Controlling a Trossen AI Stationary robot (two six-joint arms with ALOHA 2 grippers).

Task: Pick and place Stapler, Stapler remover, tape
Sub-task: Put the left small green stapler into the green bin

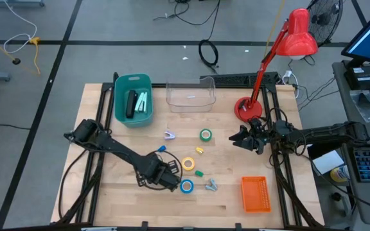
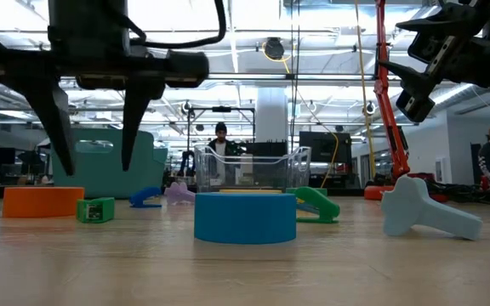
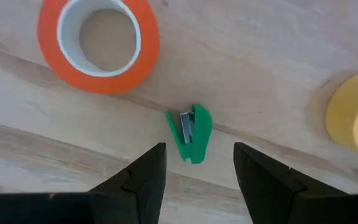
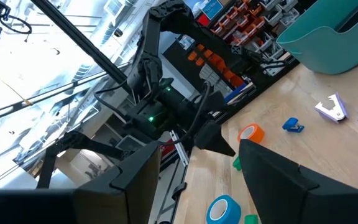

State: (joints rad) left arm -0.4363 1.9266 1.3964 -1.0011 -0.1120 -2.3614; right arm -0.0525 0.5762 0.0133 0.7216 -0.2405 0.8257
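The teal bin [image 1: 133, 100] at the table's back left holds a dark stapler [image 1: 131, 104] and a pale green item lying beside it. To its right stands the clear tub [image 1: 191, 95], with nothing visible inside. An orange basket [image 1: 255, 194] lies flat near the front right edge. The left gripper [image 1: 174, 180] hangs low over the front middle of the table, its fingers [image 3: 143, 180] spread and holding nothing; in its wrist view a small green stapler [image 3: 191, 132] lies on the wood just ahead of them, between the orange tape [image 3: 98, 42] and the yellow tape [image 3: 356, 122]. The blue tape [image 1: 186, 186] sits just beside that gripper, and a grey stapler remover [image 1: 211, 185] lies to its right. Farther back lie a white stapler remover [image 1: 170, 135], a small blue piece [image 1: 162, 148] and the green tape [image 1: 205, 135]. The right gripper [image 1: 241, 139] hovers raised at the right, below the red lamp [image 1: 286, 48], fingers apart and empty.
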